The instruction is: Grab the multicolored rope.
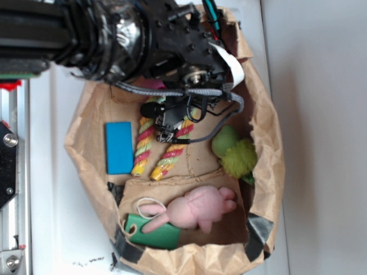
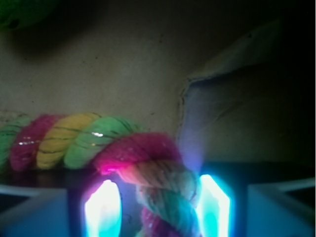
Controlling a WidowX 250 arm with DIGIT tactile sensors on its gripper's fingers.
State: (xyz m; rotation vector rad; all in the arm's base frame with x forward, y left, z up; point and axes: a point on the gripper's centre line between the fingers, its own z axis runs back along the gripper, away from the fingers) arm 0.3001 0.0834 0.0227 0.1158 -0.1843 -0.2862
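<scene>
Red-yellow-green rope [image 1: 153,146] lies centre frame in the paper bag [image 1: 269,132], one leg between the gripper [image 1: 167,127] fingers [image 2: 102,207]. Jaws straddle it; can't tell if clenched yet, since contact isn't visible.

The arm [image 1: 86,34] is a bulky black body, partly wrapped in glossy black tape or plastic, with small screws dotting its matte housing toward the wrist. A grey braided cable sleeve [image 1: 172,90] runs along its underside toward three o'clock and loops down, beside a flat white ribbon cable [image 1: 234,66] and thin red and teal wires at the twelve o'clock edge. The end effector [image 1: 167,121] is black with thin black wires; in the wrist view its fingers [image 2: 103,210] glow bright cyan-white.
</scene>
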